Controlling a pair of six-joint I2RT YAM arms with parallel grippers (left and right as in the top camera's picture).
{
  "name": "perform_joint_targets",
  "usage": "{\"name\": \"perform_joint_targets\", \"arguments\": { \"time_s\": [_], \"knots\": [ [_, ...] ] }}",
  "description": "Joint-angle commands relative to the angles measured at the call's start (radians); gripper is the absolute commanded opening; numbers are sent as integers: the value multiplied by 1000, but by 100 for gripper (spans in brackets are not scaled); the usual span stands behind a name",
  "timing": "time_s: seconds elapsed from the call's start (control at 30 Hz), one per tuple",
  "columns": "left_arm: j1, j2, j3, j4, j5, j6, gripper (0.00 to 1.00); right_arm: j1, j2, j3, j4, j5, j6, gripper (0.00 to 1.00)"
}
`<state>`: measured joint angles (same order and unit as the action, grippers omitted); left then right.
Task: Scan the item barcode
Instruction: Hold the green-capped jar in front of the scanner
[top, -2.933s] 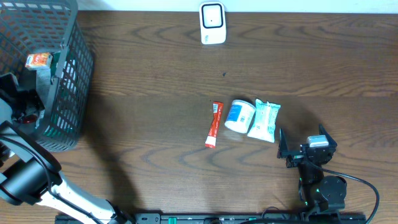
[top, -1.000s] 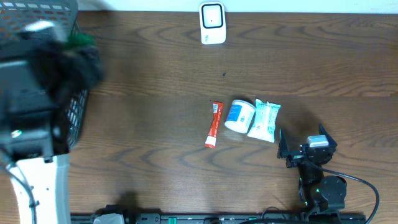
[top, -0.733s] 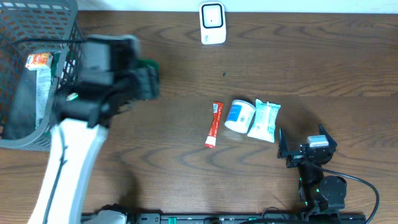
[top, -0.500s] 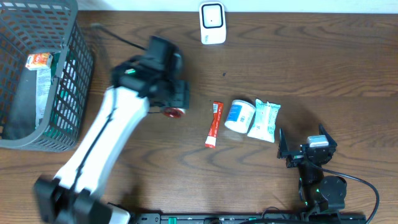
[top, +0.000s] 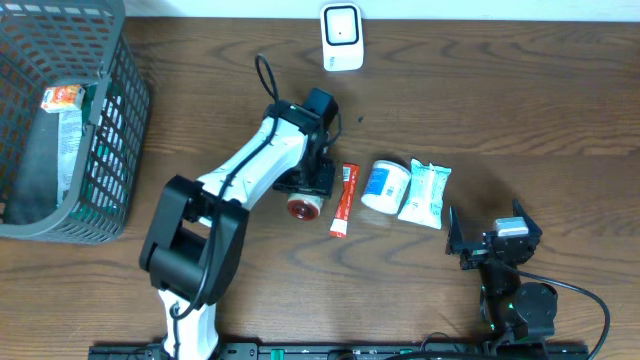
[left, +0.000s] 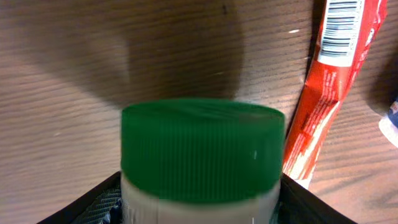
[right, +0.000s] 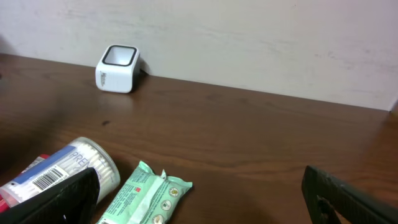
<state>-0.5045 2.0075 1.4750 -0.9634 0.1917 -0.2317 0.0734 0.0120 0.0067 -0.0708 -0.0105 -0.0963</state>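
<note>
A red sachet (top: 344, 200), a blue-labelled tub (top: 385, 186) and a green packet (top: 426, 194) lie in a row at mid-table (top: 480, 110). The white scanner (top: 342, 38) stands well apart at the far edge, and a grey basket (top: 125, 120) stands at the left. The left pincer (top: 308, 183) is clamped on the green-capped bottle (left: 202, 149), held just beside the sachet. The right pincer (top: 487, 236) stands wide open and holds nothing, near the packet.
</note>
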Motion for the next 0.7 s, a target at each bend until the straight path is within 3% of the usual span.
{"name": "perform_joint_targets", "arguments": {
  "time_s": [0.0,0.4,0.67],
  "knots": [
    [-13,13,13,8,43,9,58,5,-5,-1,-4,2,-6,99],
    [-20,13,13,22,89,9,73,5,-5,-1,-4,2,-6,99],
    [-49,13,-1,30,88,9,73,5,-5,-1,-4,2,-6,99]
  ]
}}
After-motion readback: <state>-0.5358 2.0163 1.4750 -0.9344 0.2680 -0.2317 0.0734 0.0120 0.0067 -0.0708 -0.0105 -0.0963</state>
